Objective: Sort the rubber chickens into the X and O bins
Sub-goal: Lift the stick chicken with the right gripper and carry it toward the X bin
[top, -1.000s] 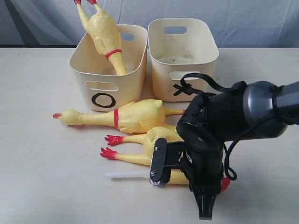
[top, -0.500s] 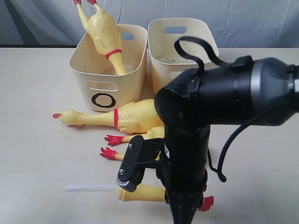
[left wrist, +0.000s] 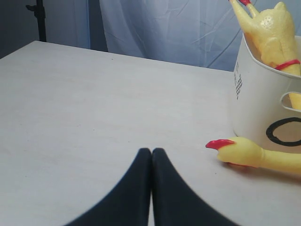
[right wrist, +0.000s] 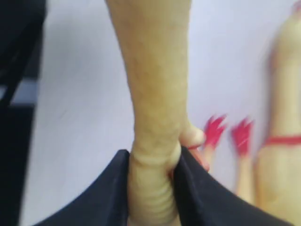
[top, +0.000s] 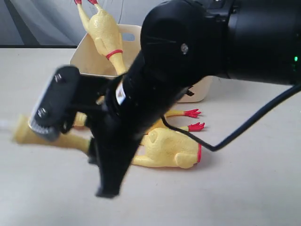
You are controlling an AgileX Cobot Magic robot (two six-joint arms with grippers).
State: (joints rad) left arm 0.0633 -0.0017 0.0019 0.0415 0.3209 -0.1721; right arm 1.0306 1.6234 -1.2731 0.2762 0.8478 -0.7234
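Observation:
My right gripper (right wrist: 153,162) is shut on the yellow head-neck piece (right wrist: 155,89), held above the table. In the exterior view that piece (top: 26,133) sticks out to the left of the big blurred right arm (top: 188,52). The headless body (top: 169,148) lies on the table. A whole chicken lies behind the arm; only its red feet (top: 193,113) and bits of its body (left wrist: 240,151) show. Another chicken (top: 104,33) stands feet-up in the O bin (top: 84,59). The X bin (top: 203,89) is mostly hidden. My left gripper (left wrist: 151,151) is shut and empty, well above the table beside the O bin (left wrist: 256,89).
The right arm and its cable (top: 244,129) fill much of the exterior view. Blurred red feet (right wrist: 215,129) and a red-banded chicken (right wrist: 282,141) lie below the held piece. Pale curtain hangs behind the beige table (left wrist: 84,94).
My right arm has swung left and up towards the camera, carrying the head-neck piece off the table. The headless body and the lying chicken's feet are now uncovered.

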